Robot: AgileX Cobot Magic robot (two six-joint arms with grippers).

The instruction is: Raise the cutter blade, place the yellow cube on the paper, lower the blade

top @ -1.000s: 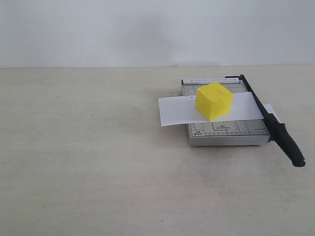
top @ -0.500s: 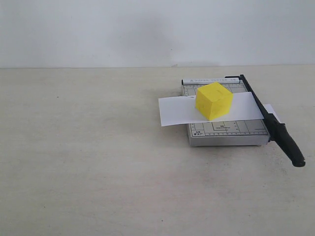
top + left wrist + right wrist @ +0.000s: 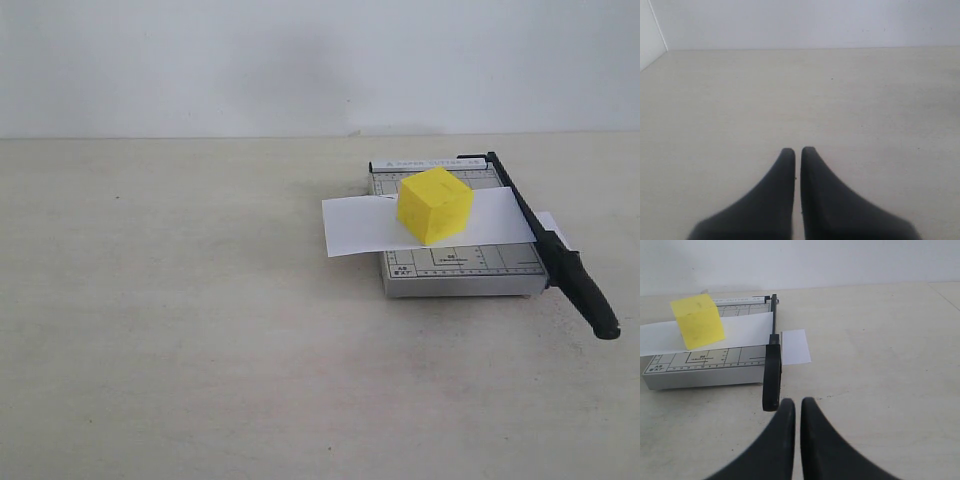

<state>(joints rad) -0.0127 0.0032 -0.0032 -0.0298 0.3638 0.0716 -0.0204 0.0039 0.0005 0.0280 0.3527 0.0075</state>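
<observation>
- Right gripper [image 3: 798,401]: jaws drawn together to a thin slit, nothing held; near the handle end of the cutter blade [image 3: 772,375], not touching it.
- Left gripper [image 3: 797,150]: likewise closed and empty, only the table [image 3: 865,100] ahead of it.
- Yellow cube [image 3: 434,204] sits on the paper [image 3: 360,224], which lies across the cutter board [image 3: 460,268].
- Blade lies flat along the board's right edge, over the paper.
- Judgement: all three steps look done; nothing appears left.
</observation>
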